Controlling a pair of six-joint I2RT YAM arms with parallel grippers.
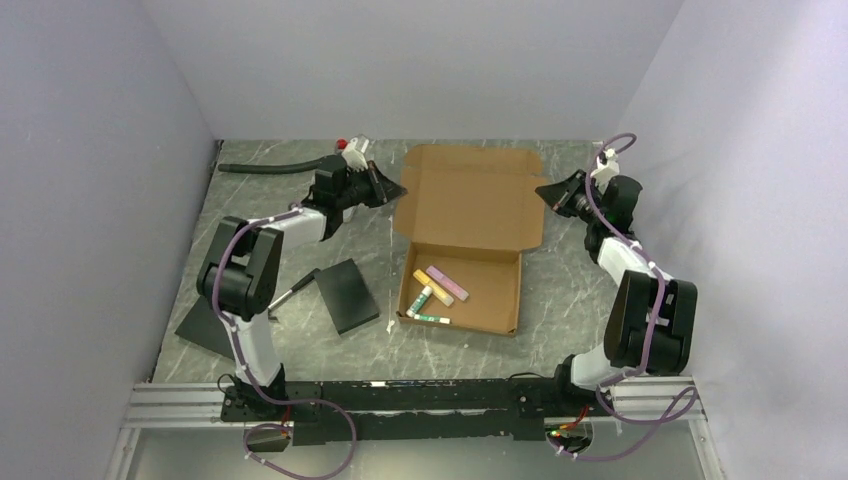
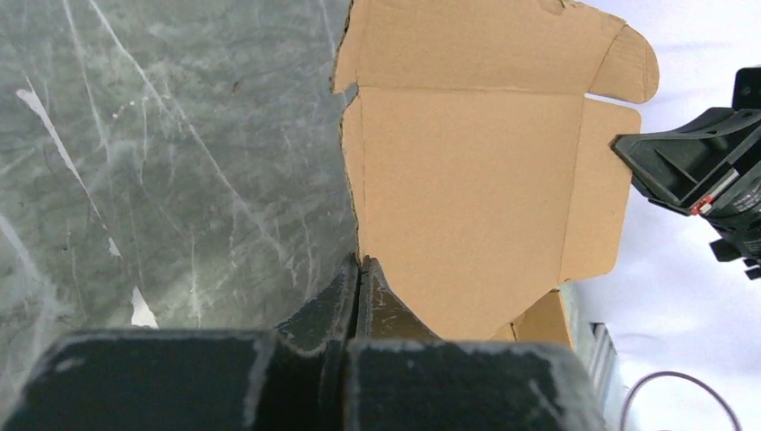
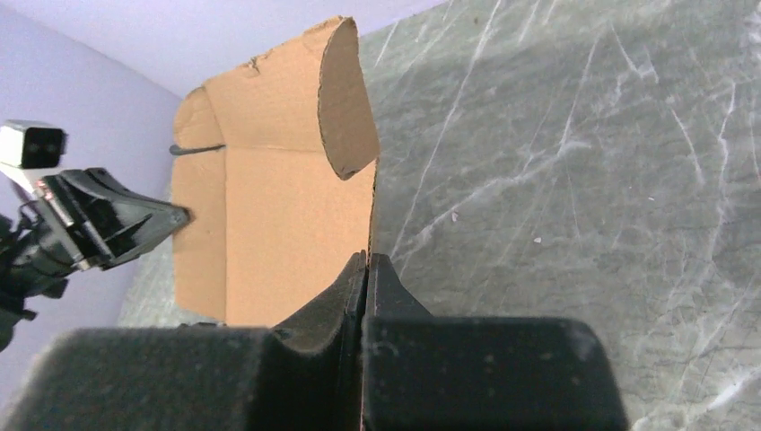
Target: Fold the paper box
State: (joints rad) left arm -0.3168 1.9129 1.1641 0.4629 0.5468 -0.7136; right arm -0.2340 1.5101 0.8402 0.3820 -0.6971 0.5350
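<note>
The paper box is brown cardboard; its shallow tray [image 1: 492, 292] lies on the table and its lid [image 1: 465, 195] stands open behind it. My left gripper [image 1: 388, 186] is shut on the lid's left side edge; in the left wrist view the gripper [image 2: 361, 263] pinches the edge of the cardboard [image 2: 467, 180]. My right gripper [image 1: 545, 191] is shut on the lid's right side edge; in the right wrist view the gripper [image 3: 369, 259] grips the thin edge of the cardboard [image 3: 269, 233], with a rounded flap [image 3: 345, 99] bent inward above.
Several coloured sticks [image 1: 435, 290] lie in the tray. A black slab [image 1: 345, 295] lies left of the box, another [image 1: 208, 326] by the left arm's base, with a pen [image 1: 290, 292] between. A black hose [image 1: 270, 165] lies at the back left.
</note>
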